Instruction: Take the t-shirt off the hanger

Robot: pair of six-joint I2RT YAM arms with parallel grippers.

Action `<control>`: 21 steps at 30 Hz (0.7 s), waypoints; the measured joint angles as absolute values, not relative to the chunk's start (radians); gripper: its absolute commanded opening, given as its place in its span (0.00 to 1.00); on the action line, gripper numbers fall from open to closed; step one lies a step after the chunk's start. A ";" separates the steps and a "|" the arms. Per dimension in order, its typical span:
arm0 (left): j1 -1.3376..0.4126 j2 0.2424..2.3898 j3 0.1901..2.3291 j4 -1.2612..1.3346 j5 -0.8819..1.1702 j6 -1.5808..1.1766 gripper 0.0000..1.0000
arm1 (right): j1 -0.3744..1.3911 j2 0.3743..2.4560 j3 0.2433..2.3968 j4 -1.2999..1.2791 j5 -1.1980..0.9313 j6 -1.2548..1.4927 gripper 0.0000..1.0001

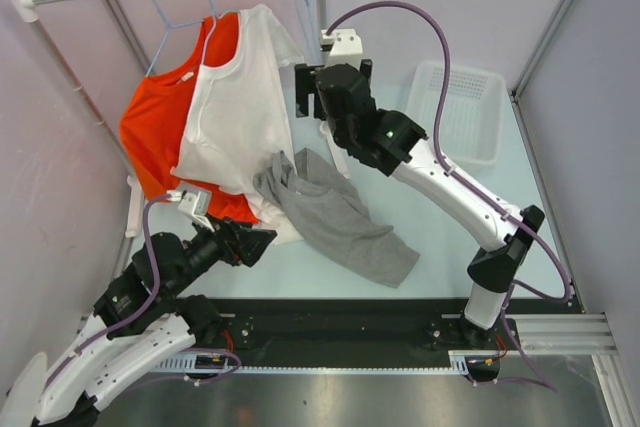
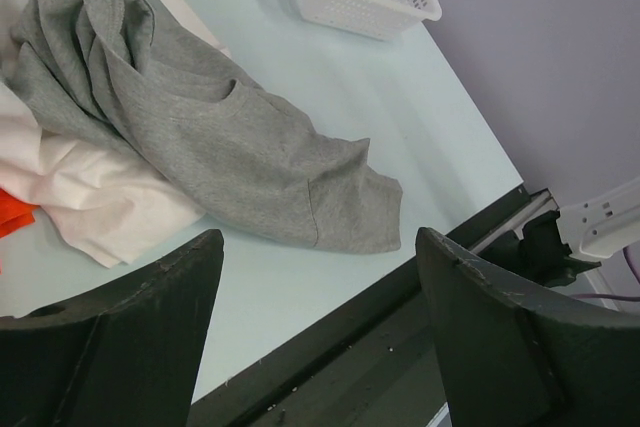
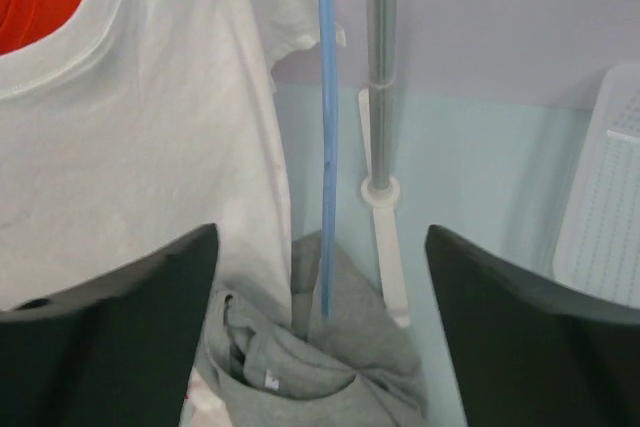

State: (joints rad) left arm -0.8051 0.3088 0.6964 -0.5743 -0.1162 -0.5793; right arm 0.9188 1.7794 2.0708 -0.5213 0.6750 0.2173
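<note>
**While grey tee [image 1: 335,212] lies off hanger [image 3: 325,147], no snag at collar**

Since the grey tee lies crumpled on the surface [image 1: 440,237], w/ the blue hanger hung well above its collar end, the job looks nearly done. The hanger's low tip hangs by the rack post, well above the collar bunch. R pincer [image 3: 322,237] gapes wide facing the hanger, gripping nothing. L pincer [image 2: 320,237] also wide, empty, above the surface.
</note>
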 measured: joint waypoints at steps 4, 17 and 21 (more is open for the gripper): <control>-0.805 0.309 0.710 -0.579 -0.129 -0.572 0.84 | 0.989 1.665 1.901 -0.551 0.737 0.251 1.00; -0.820 0.751 0.715 -0.520 -0.125 -0.544 0.83 | 1.063 0.862 0.952 -0.646 0.608 0.735 1.00; -0.927 0.979 0.715 -0.471 -0.219 -0.545 0.88 | 1.064 0.788 0.860 -0.697 0.544 0.842 1.00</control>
State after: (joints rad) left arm -0.9268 0.9791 0.7155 -0.4713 -0.2192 -0.5446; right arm 1.0641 0.7883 0.8604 -0.6971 0.5442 0.8417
